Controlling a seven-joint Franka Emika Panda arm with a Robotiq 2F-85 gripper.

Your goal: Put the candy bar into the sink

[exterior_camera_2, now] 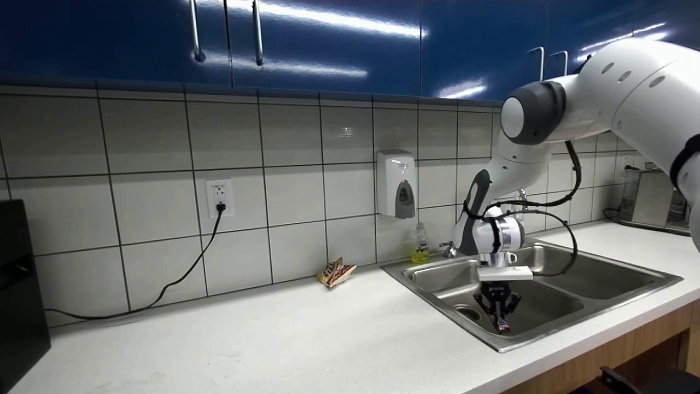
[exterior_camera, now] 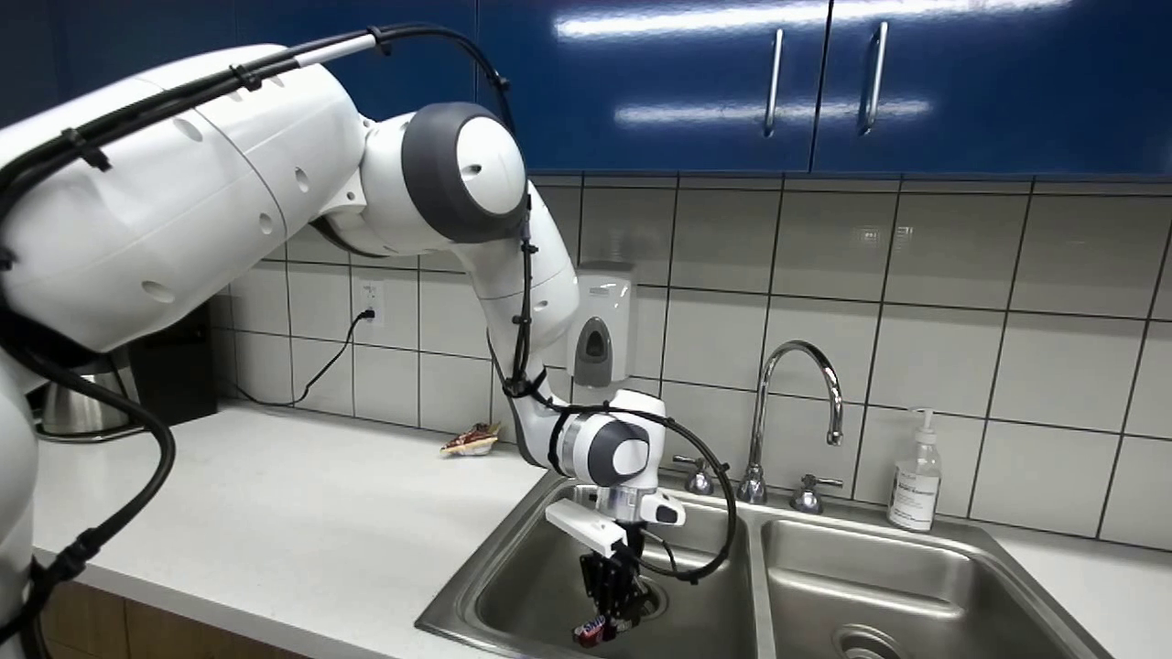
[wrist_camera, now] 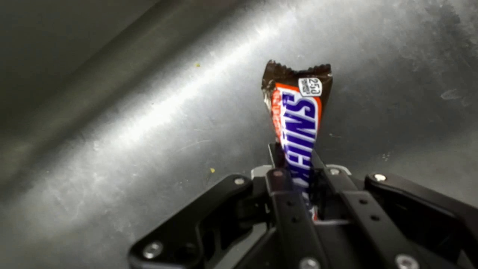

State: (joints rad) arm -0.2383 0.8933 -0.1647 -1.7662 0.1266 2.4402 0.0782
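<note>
The candy bar [wrist_camera: 298, 123] is clamped in the gripper [wrist_camera: 296, 160], whose jaws press it from both sides; its long axis runs across the gripper's own length, and the dark crimped end sticks out sideways from the tips. The coming move turns on that free end. In the wrist view steel shows behind it; in both exterior views it sits within the outline of the left bowl [exterior_camera: 536, 577] of the sink [exterior_camera_2: 547, 325], near the front, though I cannot tell whether it touches metal. The drain [exterior_camera_2: 466, 312] lies farther back, and past the divider [exterior_camera: 758, 581] is the right bowl [exterior_camera: 870, 572]. Outside the sink are the worktop [exterior_camera_2: 262, 339] and a crumpled packet [exterior_camera_2: 334, 272]. I judge carrying nearly done: lower slightly if needed, then part the jaws; the bar could lean on the front wall.
</note>
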